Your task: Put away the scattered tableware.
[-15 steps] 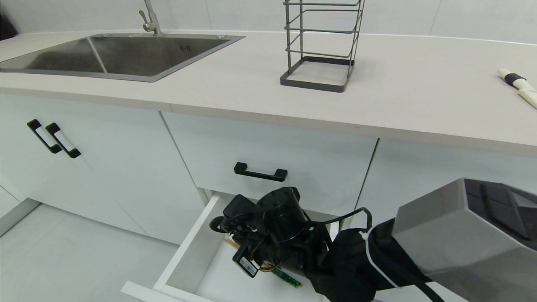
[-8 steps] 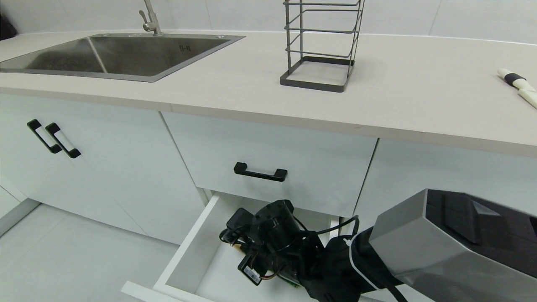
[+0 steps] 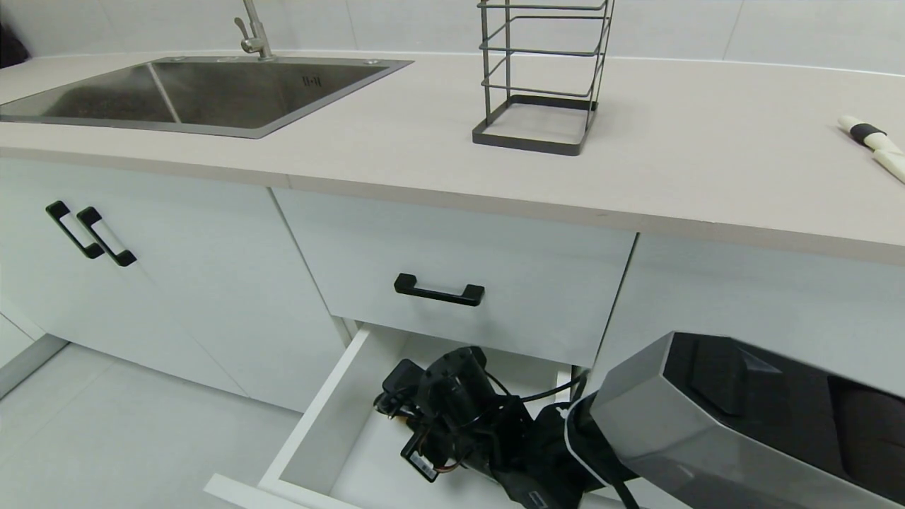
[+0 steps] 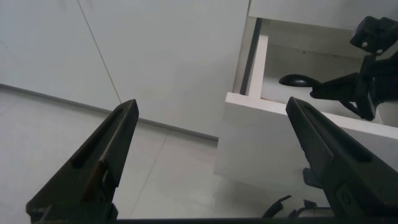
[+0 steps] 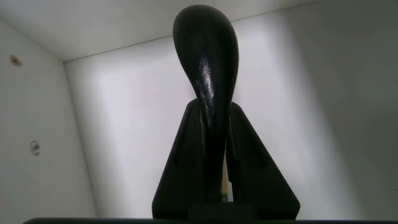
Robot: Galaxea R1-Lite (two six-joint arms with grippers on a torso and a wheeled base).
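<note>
Far left, the sink (image 3: 205, 92) sits sunk into the desk (image 3: 396, 141). We log the left claw (image 4: 211, 106) low by the cabinet fronts, fingers spread wide with nothing between them, looking across the floor at the open drawer (image 3: 311, 424). That drawer is the lower one, pulled out beneath a closed drawer with a black handle (image 3: 438, 290). Inside it is the right claw (image 3: 392, 406), fingers pinched narrow on a black spoon (image 5: 206, 56). The spoon's handle is clamped between the fingers and its bowl sticks out past the tips, so the long axis runs in line with the claw, heading toward the robot's left and the drawer's back. The bowl hangs low over the white drawer floor, within the walls. Whether it touches the floor we cannot tell. We judge the step in hand to be the release: the spoon is already inside, and the claw only needs to part and draw back along that same axis so it does not drag the handle. Further right, a wire rack (image 3: 541, 78) stands on the desk. At the far right a pale utensil (image 3: 873, 141) with a black band lies flat and well apart from the rack, its length running slantwise. The right arm looks the nearer one for it.
</note>
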